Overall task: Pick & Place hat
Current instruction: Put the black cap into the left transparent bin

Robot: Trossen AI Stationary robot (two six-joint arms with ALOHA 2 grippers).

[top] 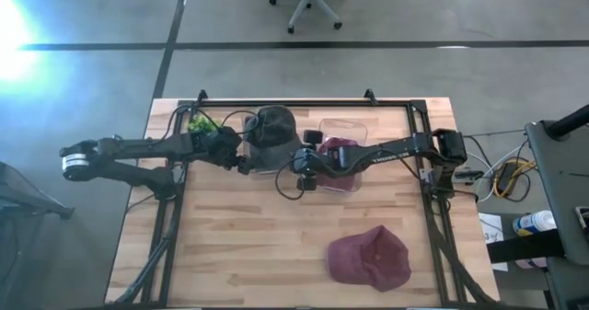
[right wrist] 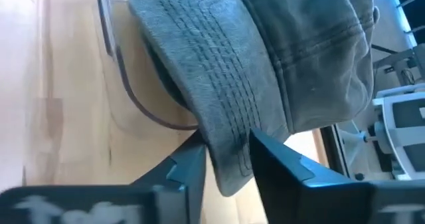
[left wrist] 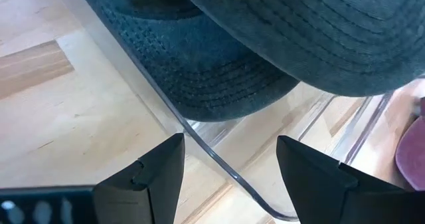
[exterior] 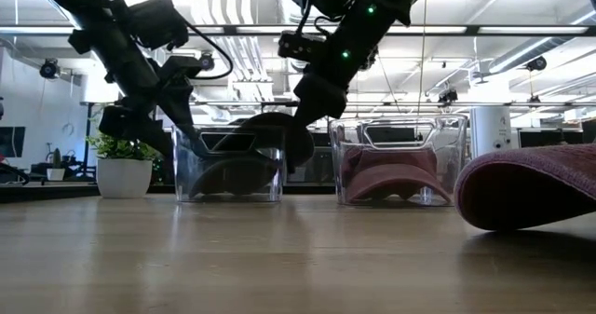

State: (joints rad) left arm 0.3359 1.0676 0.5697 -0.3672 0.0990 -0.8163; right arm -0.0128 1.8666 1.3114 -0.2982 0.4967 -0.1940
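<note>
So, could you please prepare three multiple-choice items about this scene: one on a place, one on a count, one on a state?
1. Where does the loose maroon hat lie?
A. on the table's near right part
B. in the left bin
C. on the plant

2. How many clear bins stand on the table?
A. one
B. two
C. four

3. What is the right claw doing?
A. hanging free
B. pinching the dark hat's brim
C. holding the plant

Answers: 1 A, the high view shows it on bare wood; 2 B, the left bin and right bin stand side by side; 3 B, its fingers close on the dark hat.
</note>
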